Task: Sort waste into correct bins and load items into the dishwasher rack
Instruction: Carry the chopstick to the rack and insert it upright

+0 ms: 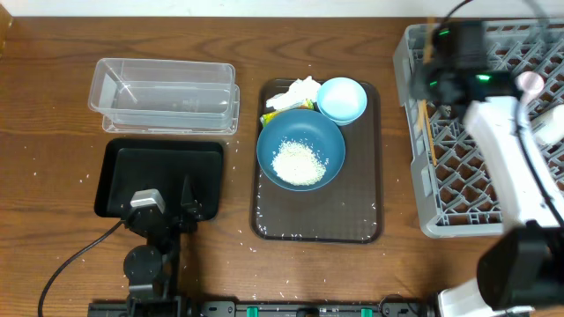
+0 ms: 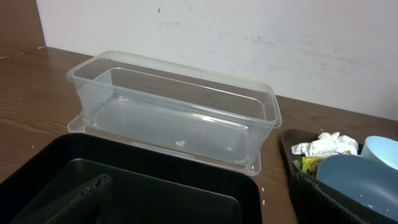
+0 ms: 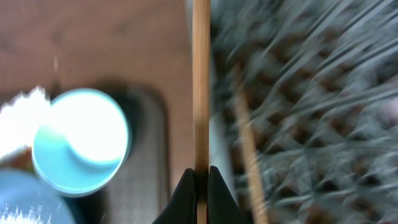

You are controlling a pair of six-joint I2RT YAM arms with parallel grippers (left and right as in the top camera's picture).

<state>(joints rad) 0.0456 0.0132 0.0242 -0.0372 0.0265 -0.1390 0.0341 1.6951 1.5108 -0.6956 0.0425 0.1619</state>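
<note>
My right gripper [image 1: 438,55] is shut on a wooden chopstick [image 3: 201,93], held over the left edge of the grey dishwasher rack [image 1: 493,189]. Its jaws [image 3: 200,182] pinch the stick. A second chopstick [image 1: 429,132] lies in the rack, as do a pink cup [image 1: 531,81] and a pale cup [image 1: 551,128]. The dark-blue bowl [image 1: 328,141] holds rice [image 1: 297,162]. The light-blue bowl [image 1: 342,99], napkin [image 1: 300,88] and wrapper [image 1: 275,114] sit beside it. My left gripper [image 1: 181,207] is open and empty over the black tray [image 1: 159,172]. The clear container [image 1: 163,92] is empty.
The bowls, napkin and wrapper rest on a dark brown serving tray [image 1: 317,220] at the table's middle. Loose rice grains are scattered on that tray and on the wood around it. In the left wrist view the clear container [image 2: 180,106] stands just behind the black tray [image 2: 155,180].
</note>
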